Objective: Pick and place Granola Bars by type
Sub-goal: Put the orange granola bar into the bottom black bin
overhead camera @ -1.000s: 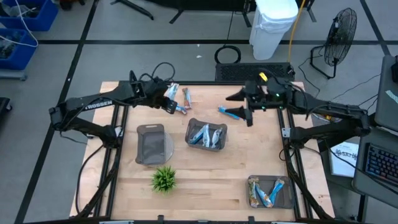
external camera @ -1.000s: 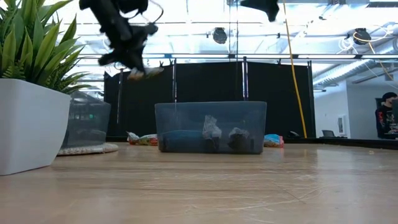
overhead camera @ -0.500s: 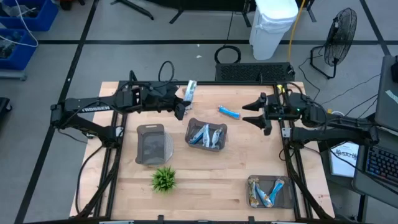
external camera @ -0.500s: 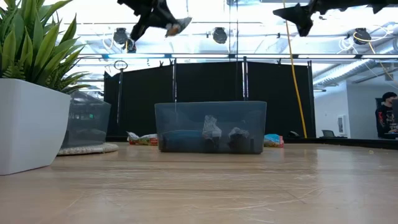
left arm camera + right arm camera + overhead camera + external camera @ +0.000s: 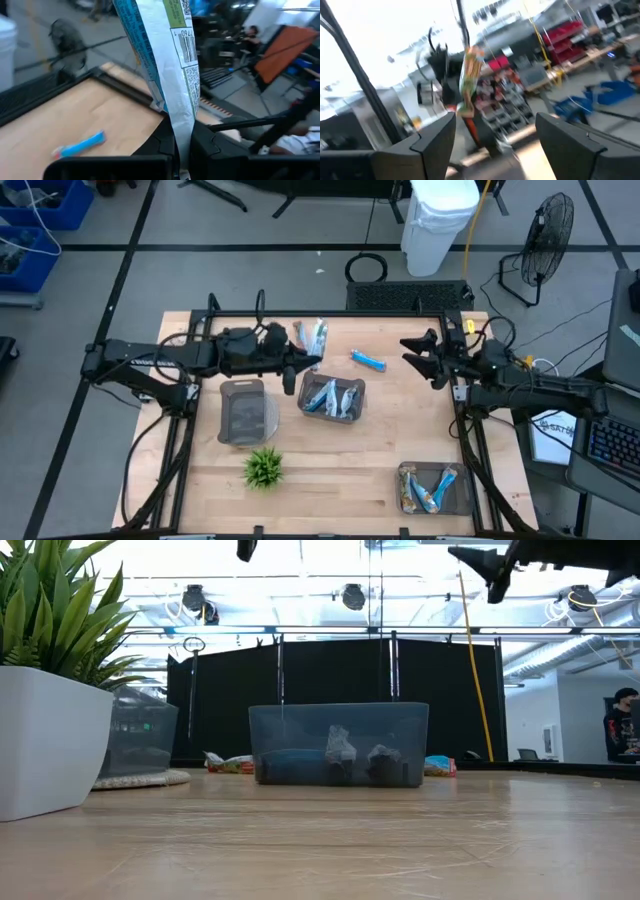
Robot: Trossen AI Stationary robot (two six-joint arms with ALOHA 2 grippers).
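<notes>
Hidden or unclear: in the low view both arms are cut off by the top edge, and the middle tray's cloudy wall blurs what lies in it. The right wrist view is smeared by motion; little fine detail of the room there can be made out.
Left gripper: raised over the table's far half, just beside the middle tray's far-left corner. Its fingers are clenched on a silver-grey bar; in the left wrist view the wrapper stands up from between the dark fingers, creased foil with a barcode and a green patch.
Right gripper: held up at the table's right edge, fingers spread and holding nothing; the right wrist view shows the two dark angular fingers well apart.
Loose bar: one bright blue bar lies flat on the bare wood between the two grippers, slim and glossy.
Middle tray: dark, see-through plastic, rectangular, with several blue and silver bars heaped inside.
Left tray: same dark plastic; its contents cannot be made out.
Corner tray: near right corner, holding blue-and-orange bars laid crosswise.
Plant: small, spiky green leaves, in a white pot, near the left tray.
Table: pale wood planks inside a black metal frame.
</notes>
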